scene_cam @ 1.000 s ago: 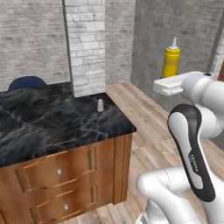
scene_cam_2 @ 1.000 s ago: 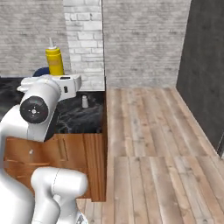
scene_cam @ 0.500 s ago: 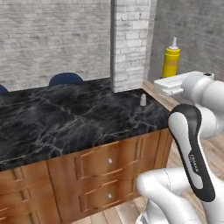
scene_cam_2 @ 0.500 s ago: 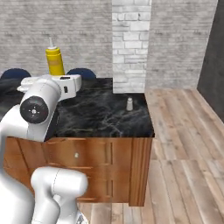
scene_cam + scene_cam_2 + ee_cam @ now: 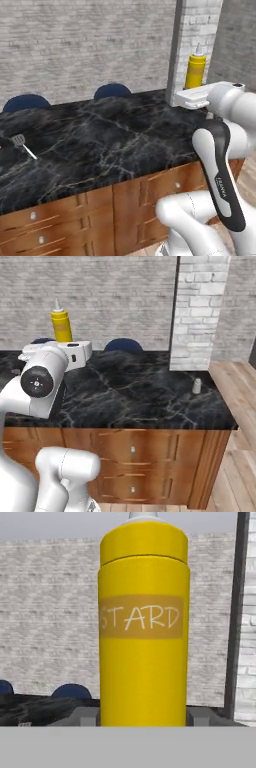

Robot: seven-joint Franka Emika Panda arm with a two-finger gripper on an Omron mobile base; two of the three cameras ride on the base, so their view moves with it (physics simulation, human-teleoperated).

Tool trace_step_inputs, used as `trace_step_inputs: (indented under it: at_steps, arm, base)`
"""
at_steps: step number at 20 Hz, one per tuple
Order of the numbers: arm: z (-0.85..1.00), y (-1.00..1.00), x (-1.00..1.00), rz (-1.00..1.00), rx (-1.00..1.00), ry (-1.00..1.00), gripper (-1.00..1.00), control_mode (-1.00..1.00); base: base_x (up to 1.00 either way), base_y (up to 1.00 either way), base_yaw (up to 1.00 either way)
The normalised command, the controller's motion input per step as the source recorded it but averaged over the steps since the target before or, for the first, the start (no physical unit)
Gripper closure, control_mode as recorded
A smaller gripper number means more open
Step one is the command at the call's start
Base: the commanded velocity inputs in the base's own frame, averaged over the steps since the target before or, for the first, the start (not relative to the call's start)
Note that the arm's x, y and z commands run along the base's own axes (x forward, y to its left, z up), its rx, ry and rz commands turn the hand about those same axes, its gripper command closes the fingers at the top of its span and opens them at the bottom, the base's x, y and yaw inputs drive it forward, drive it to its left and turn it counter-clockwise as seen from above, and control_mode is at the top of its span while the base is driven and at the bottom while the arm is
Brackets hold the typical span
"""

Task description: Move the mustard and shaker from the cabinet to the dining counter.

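The mustard, a yellow squeeze bottle with a white nozzle, stands upright between my gripper's fingers. It shows held high over the dining counter as a small yellow bottle above the white hand. From the other side the mustard rises over the hand at the left. The shaker, a small grey cylinder, stands on the dining counter near its right end, by the brick pillar. The cabinet is out of view.
A white brick pillar rises at the counter's right end. Blue chair backs show behind the counter. A small spatula lies at the slab's left. Wooden drawers face me; wood floor lies right.
The base has driven, so the whole scene has slid to the right in both base views and more of the counter shows. The mustard stays in the gripper.
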Motion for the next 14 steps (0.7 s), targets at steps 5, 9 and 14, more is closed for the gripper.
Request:
trace_step_inputs:
  at_steps: [5, 9, 14]
  arm:
    - [0.0, 0.0, 0.0, 0.0, 0.0, 0.0, 1.0, 1.0]
    - [0.0, 0.0, 0.0, 0.0, 0.0, 0.0, 1.0, 1.0]
    - [0.0, 0.0, 0.0, 0.0, 0.0, 0.0, 1.0, 1.0]
  base:
    - [0.87, 0.51, 0.02]
    - [0.72, 0.2, 0.0]
    - [0.45, 0.15, 0.01]
